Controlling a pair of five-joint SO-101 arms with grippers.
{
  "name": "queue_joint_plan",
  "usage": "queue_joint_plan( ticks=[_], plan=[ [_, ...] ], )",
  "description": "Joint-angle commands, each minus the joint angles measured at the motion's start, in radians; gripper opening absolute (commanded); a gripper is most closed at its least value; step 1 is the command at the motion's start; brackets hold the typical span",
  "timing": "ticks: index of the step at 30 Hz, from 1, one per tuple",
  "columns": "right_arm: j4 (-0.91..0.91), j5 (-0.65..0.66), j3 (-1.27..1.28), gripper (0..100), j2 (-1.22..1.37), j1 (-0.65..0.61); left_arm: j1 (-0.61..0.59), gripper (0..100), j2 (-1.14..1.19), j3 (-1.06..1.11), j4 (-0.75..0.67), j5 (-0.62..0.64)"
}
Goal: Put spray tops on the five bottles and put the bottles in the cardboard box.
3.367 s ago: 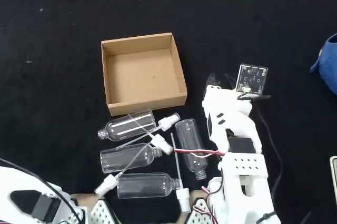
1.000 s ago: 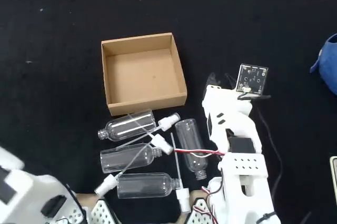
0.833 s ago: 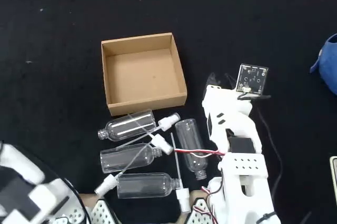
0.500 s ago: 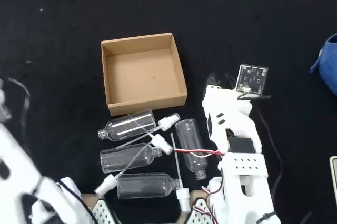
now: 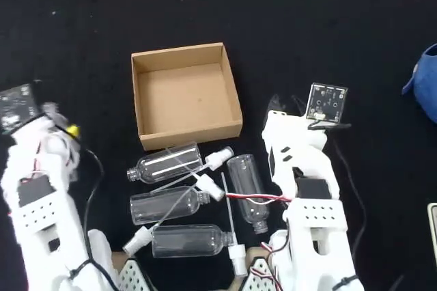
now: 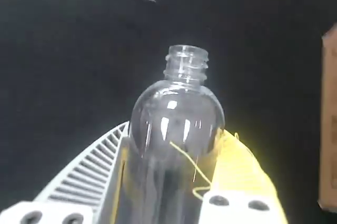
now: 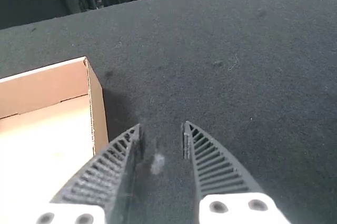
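Now, high view. One cardboard box [image 5: 186,93], open side up, sits on the black table [image 5: 341,31]. Four clear bottles [image 5: 166,162] lie on their sides just in front of the box, necks open. Four white spray tops [image 5: 218,158] can be counted, loose among them, with dip tubes crossing the bottles. There are two arms. The right arm [image 5: 307,195] lies beside the bottles, with the right gripper [image 5: 280,108] near the box's right front corner. The left arm [image 5: 37,195] is stretched up the left side, its tip level with the box and well apart from it. One blue object [image 5: 425,89] sits at the right edge.

Left wrist view. The left gripper [image 6: 176,132] is clamped on a fifth bottle [image 6: 178,111], one finger on each side of the body. The shoulder and threaded neck stick out past the fingertips, and the neck is open. One edge of the box shows off to the side, apart from the bottle.

Right wrist view. The right gripper's fingers are slightly apart with bare table between them, hanging just beside the box's outer wall.

Against the earlier frames: the left arm was folded low at the near left corner and has swung up along the left side. The box, the four bottles, the tops and the right arm sit as before.
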Motion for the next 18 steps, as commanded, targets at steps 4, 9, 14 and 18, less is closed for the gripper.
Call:
queue_joint_plan(
  ticks=[4,9,14,18],
  plan=[
    [-0.029,0.005,-0.012,10.9,0.007,-0.018,0.11,26,0.069,-0.081,0.169,-0.011],
    [-0.029,0.005,-0.012,10.9,0.007,-0.018,0.056,23,0.101,-0.243,0.324,-0.017],
    [-0.029,0.005,-0.012,10.9,0.007,-0.018,-0.093,22,0.212,-0.506,0.491,-0.018],
    [-0.029,0.005,-0.012,10.9,0.004,-0.017,-0.292,22,0.414,-0.7,0.505,-0.052]
  ],
)
